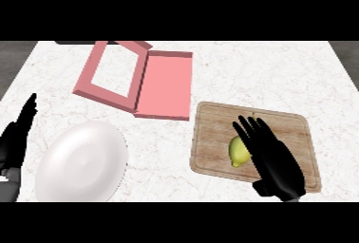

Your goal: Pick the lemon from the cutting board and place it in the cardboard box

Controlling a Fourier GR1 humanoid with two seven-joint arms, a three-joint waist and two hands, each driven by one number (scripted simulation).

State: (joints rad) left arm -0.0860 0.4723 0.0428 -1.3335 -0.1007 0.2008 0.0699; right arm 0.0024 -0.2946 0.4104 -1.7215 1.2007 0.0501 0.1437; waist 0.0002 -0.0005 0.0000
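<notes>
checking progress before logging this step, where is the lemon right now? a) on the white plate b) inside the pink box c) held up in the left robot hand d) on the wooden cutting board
d: the lemon lies on the cutting board, beside the open right robot hand; it is not in the box.

The matte black right hand (277, 161) has long, slender, tapering fingers and a broad glossy back — a sliver of grey forearm shows at its wrist. The equally black left hand (15, 137) looks narrow, meeting grey below.
</notes>
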